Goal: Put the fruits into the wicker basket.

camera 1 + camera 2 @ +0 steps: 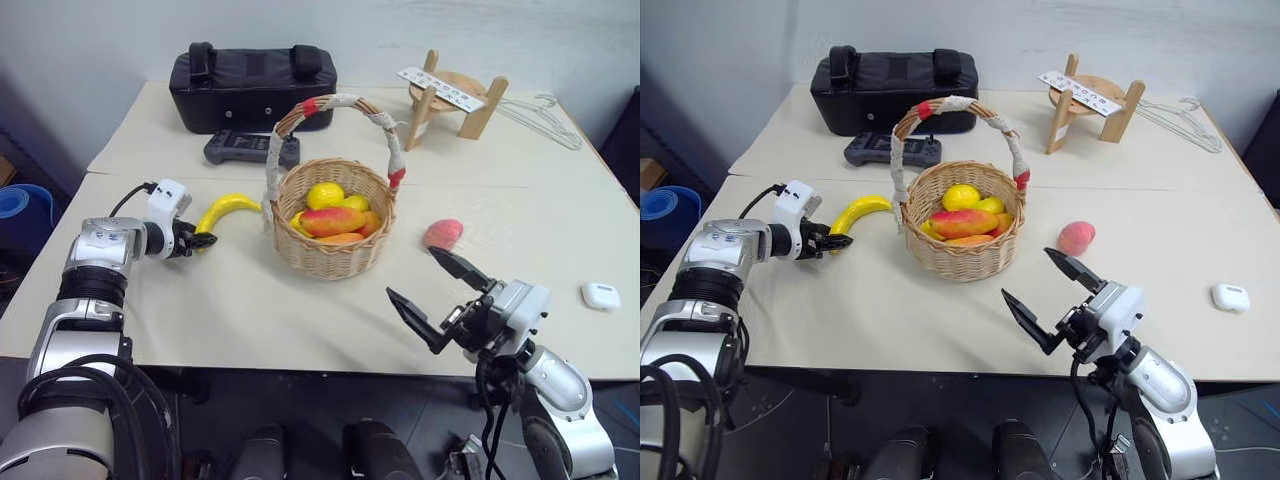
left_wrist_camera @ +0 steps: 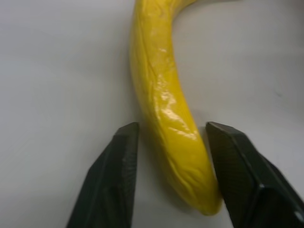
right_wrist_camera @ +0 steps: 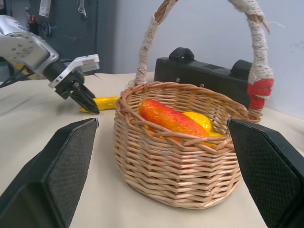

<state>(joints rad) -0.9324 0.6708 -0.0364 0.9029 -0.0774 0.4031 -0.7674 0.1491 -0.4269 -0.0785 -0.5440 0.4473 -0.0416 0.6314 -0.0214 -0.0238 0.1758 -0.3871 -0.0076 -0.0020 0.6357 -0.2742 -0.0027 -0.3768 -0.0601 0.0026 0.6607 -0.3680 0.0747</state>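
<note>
**Banana grip comes first**

The banana [image 1: 228, 208] lies on the table just left of the wicker basket [image 1: 335, 262]. The left gripper [image 2: 172, 142] brackets its tip, jaws narrowed but not visibly clamped; squeeze squarely before lifting. The right gripper [image 1: 432, 292] hangs wide open, empty, near the peach [image 1: 443, 233].

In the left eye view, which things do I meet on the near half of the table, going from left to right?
Left gripper → curved yellow banana → round tan wicker basket holding fruits → pinkish-red peach → small white rounded case.
</note>
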